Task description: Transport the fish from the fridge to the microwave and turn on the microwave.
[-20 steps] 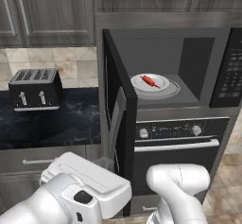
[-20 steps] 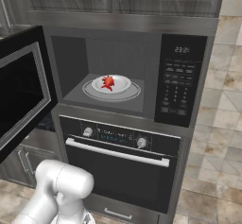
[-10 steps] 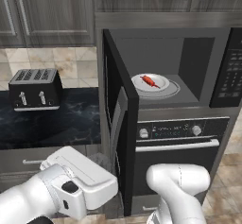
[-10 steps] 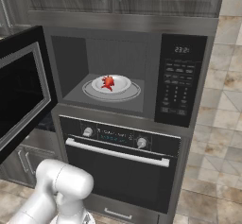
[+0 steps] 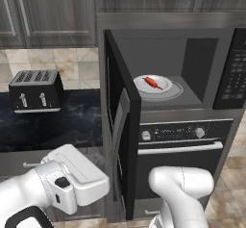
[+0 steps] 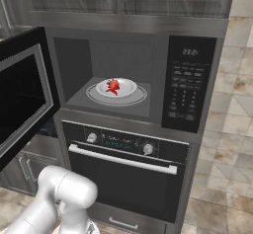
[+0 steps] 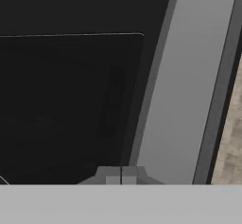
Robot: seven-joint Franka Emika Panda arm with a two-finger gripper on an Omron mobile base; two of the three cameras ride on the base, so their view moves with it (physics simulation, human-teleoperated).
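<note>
The fish (image 6: pixel 113 86) lies on a white plate (image 6: pixel 127 88) resting on the turntable (image 6: pixel 94 96) inside the microwave (image 6: pixel 190 85), whose cavity stands exposed. The door (image 5: pixel 121 126) is swung wide to the left, its dark window facing outward in the right base view. In the hand view the gripper (image 7: pixel 121 175) has its fingers pressed together with nothing between them, close against the outer face of the door beside its long grey handle (image 7: pixel 189 86). My judgement is that the transport step is complete and the door must now be pushed shut before the button panel (image 6: pixel 184 92) is used. The risk lies in a push applied too near the hinge or at a glancing angle, which could slip along the smooth panel and leave the door ajar. The oven (image 6: pixel 123 178) sits directly beneath.
</note>
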